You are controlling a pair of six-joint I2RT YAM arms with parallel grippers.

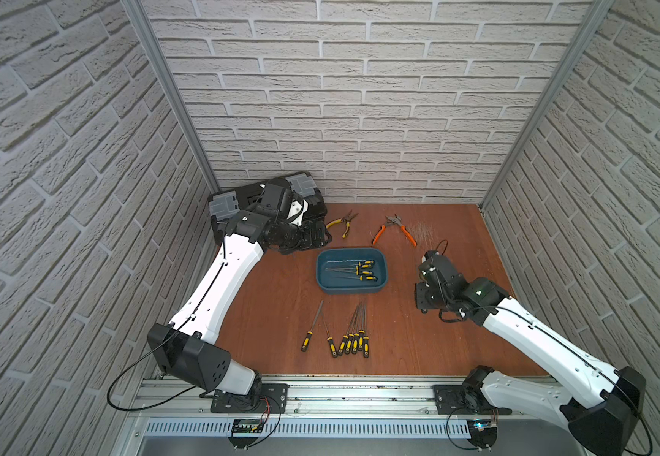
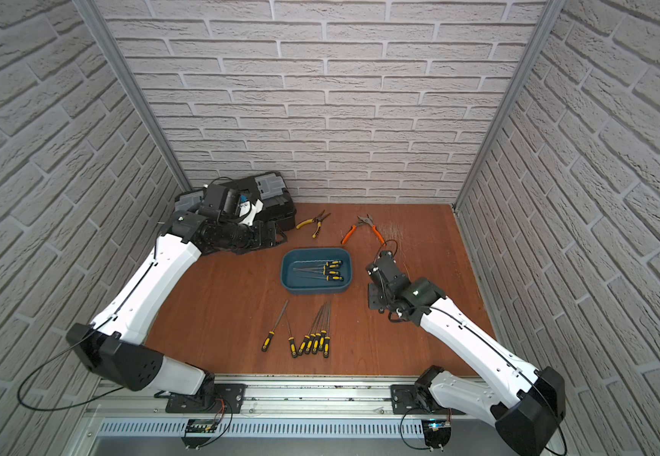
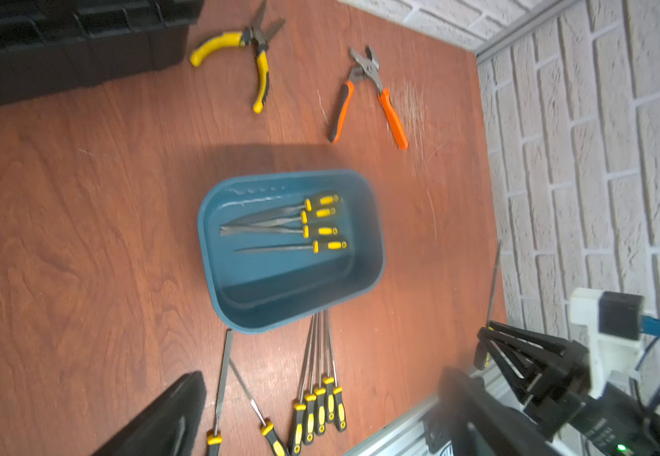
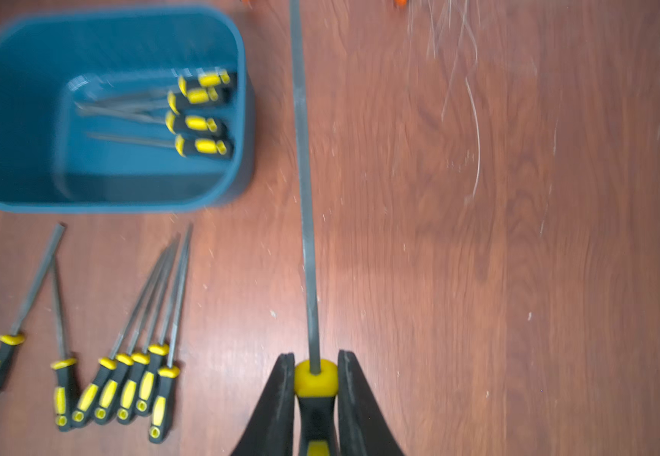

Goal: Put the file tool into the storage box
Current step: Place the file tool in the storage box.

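The storage box (image 1: pixel 332 285) (image 2: pixel 296 285) is a teal tub in mid-table, and several yellow-and-black files (image 1: pixel 361 271) lie inside it. My right gripper (image 4: pixel 315 357) is shut on the yellow collar and black handle of a file tool (image 4: pixel 303 189). The grey shaft of this file points away past the right side of the storage box (image 4: pixel 20 118). In both top views the right wrist (image 1: pixel 438 276) hides this file. My left gripper (image 3: pixel 322 375) hangs open and empty near the storage box (image 3: pixel 281 294). Several loose files (image 1: pixel 354 335) lie in front of the box.
A black toolbox (image 1: pixel 273 195) with grey latches stands at the back left, under the left arm. Yellow pliers (image 1: pixel 342 223) and orange pliers (image 1: pixel 395 231) lie behind the box. An aluminium rail (image 1: pixel 340 395) runs along the front edge. Brick walls close in three sides.
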